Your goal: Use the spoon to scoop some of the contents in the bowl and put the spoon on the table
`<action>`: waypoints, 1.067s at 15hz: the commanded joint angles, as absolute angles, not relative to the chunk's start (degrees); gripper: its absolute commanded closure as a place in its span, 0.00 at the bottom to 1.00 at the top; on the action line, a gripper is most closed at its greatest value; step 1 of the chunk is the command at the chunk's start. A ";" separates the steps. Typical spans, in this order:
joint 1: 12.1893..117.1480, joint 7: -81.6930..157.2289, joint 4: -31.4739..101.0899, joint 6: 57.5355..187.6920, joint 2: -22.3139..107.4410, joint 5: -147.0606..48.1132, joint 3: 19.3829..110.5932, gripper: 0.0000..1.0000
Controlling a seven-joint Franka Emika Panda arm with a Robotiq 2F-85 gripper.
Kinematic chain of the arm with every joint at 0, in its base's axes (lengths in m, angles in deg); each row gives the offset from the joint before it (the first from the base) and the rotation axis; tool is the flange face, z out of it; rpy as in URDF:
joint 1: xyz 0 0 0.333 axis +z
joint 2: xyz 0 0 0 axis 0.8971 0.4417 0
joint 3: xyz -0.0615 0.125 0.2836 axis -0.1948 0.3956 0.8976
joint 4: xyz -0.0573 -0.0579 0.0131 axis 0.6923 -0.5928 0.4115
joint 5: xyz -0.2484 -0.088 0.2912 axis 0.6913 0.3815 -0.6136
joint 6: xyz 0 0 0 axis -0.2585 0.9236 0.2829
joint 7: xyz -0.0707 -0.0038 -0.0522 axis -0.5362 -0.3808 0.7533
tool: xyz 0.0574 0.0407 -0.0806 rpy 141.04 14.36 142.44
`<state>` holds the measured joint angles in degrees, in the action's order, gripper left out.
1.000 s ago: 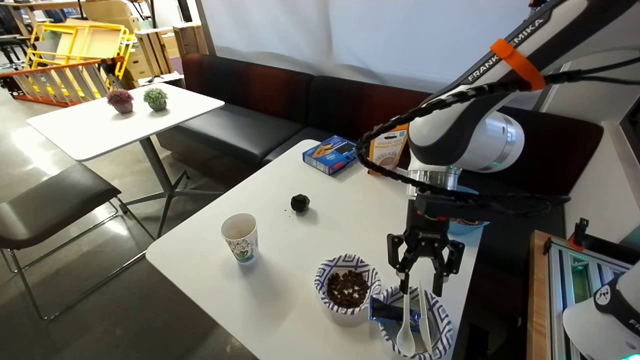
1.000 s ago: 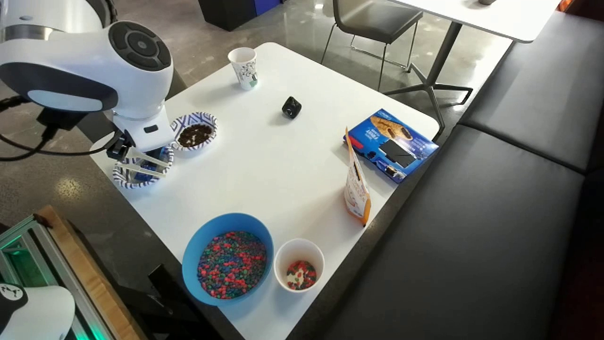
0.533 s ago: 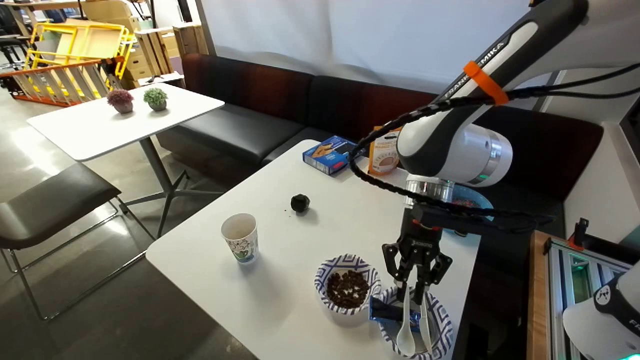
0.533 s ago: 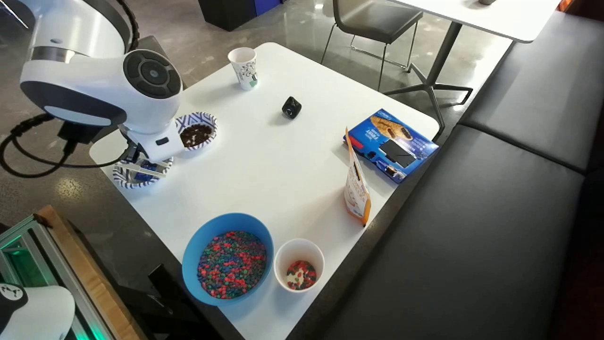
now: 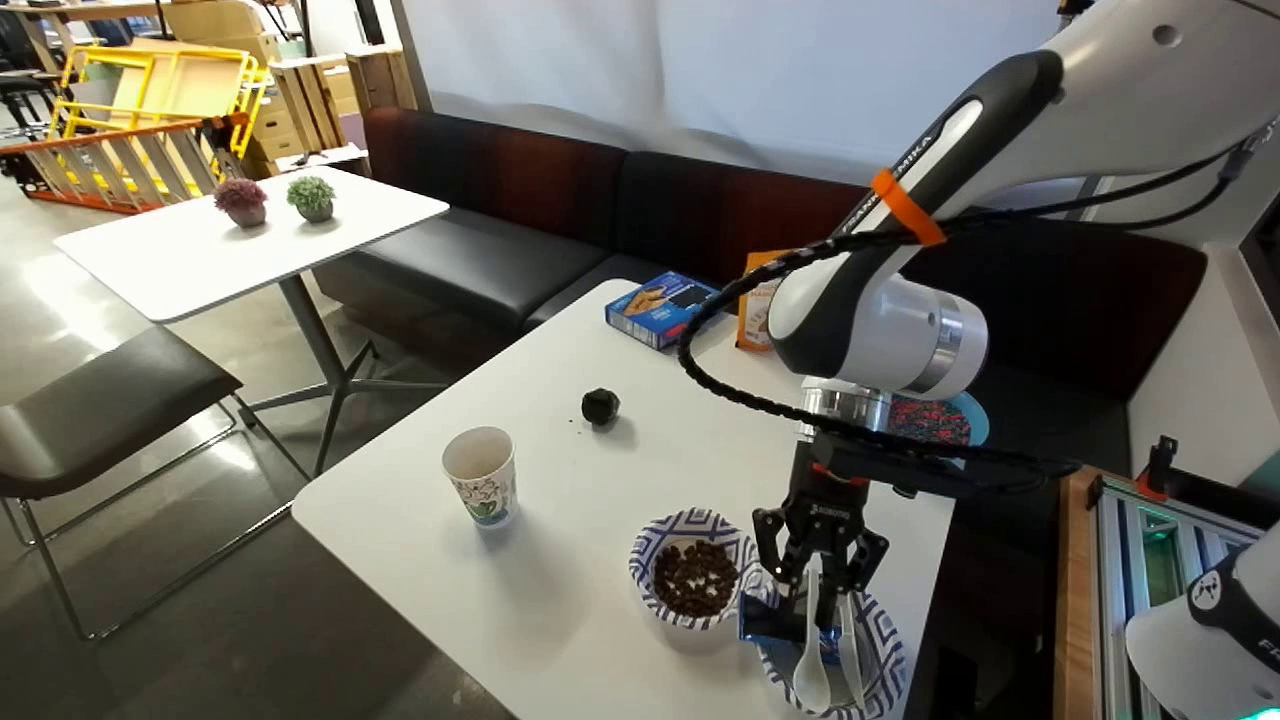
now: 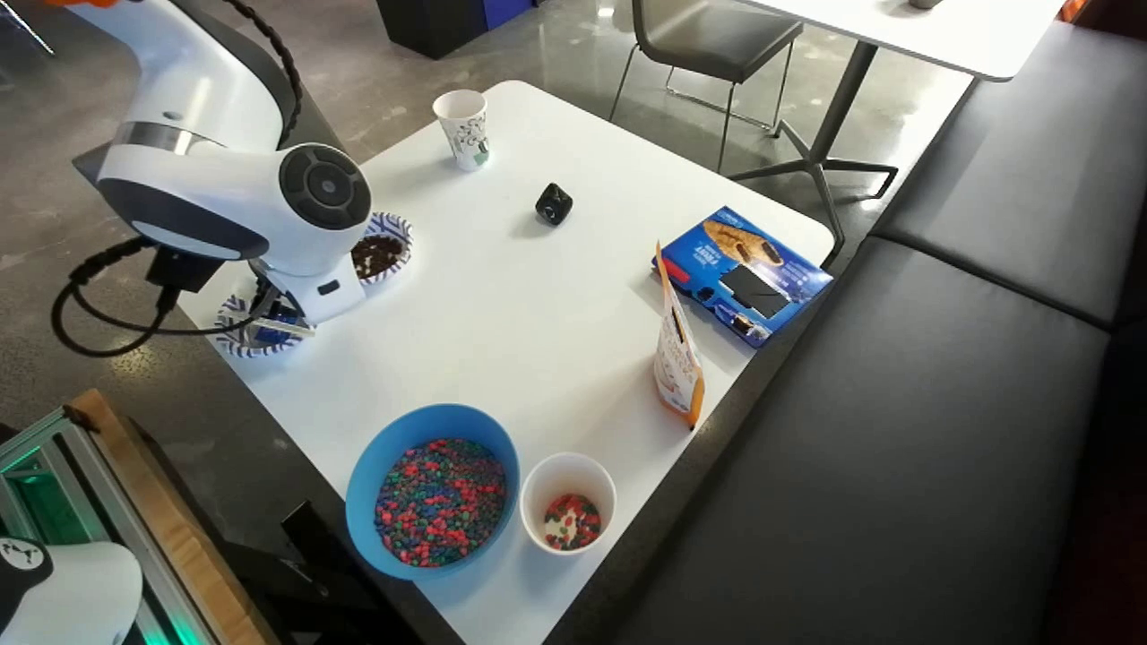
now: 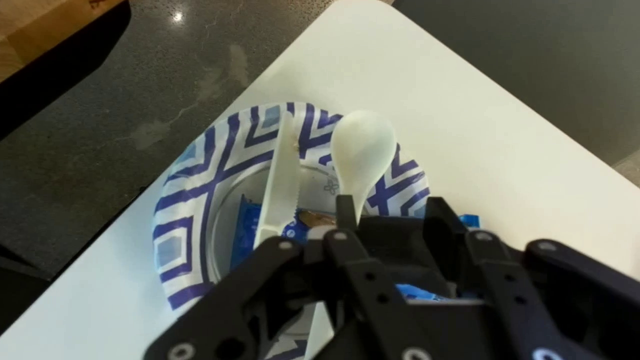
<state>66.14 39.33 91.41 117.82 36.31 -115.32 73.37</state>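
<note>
A white plastic spoon (image 5: 811, 680) lies over a blue-and-white patterned dish (image 5: 885, 640), bowl end on the rim; it also shows in the wrist view (image 7: 362, 145). A white knife (image 7: 282, 170) lies beside it. My gripper (image 5: 808, 608) is low over this dish with its fingers apart. In the wrist view, my gripper (image 7: 391, 215) has its left finger covering part of the spoon's handle; I cannot tell whether the handle is between the fingers. The patterned bowl (image 5: 645, 560) with dark brown contents (image 5: 695, 580) stands beside the dish on the white table (image 5: 600, 500).
A blue packet (image 5: 770, 625) sticks over the dish's edge toward the bowl. A paper cup (image 5: 480, 475), a black object (image 6: 554, 204), a blue box (image 6: 744, 278), an orange pouch (image 6: 678, 363), a light-blue bowl (image 6: 363, 520) and a white cup (image 6: 530, 515) stand on the table.
My gripper has moved lower and toward the bowl with brown contents. The gap between its fingers looks narrower in an exterior view. The spoon and the bowls have not moved.
</note>
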 commanded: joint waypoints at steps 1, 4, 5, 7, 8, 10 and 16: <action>66.81 41.93 90.04 118.72 39.38 -117.95 73.20 0.64; 66.74 42.68 90.03 118.55 39.79 -118.07 73.06 0.62; 66.70 42.86 90.12 118.39 39.60 -118.10 73.03 0.60; 66.63 43.39 90.56 118.36 38.75 -118.21 72.99 0.57; 66.62 43.61 90.72 118.33 38.42 -118.29 73.00 0.55; 66.65 43.78 91.19 118.23 37.50 -118.12 73.00 0.57; 66.58 44.14 92.36 117.97 36.29 -117.55 72.85 0.64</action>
